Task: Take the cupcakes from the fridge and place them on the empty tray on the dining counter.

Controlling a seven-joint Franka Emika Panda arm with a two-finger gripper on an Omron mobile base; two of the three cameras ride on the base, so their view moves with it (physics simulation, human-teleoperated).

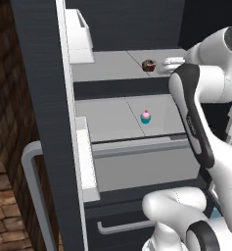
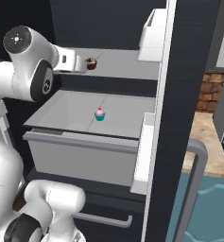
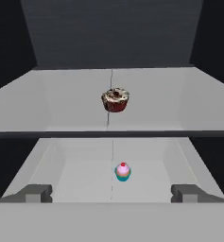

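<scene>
You see the tall black fridge [image 1: 44, 98] open, its tool [image 3: 111, 193] with fingers spread wide apart, gripping nothing. The dark chocolate brown cupcake [image 3: 115, 99] sits mid upper light grey shelf [image 1: 107, 66]; the pink-frosted, teal-wrapped cupcake [image 3: 123, 172] sits mid lower shelf [image 1: 107, 122].

From behind the arm on its left, one camera looks forward and down, close in, past the open door's inner face into the fridge [image 1: 127, 73]; its twin on the right sees the same shelves from the other side. The hand camera sits at the fridge's mouth, facing in and down, sharing both shelves with the chocolate cupcake [image 3: 115, 99] above the pink cupcake [image 3: 123, 172].
</scene>
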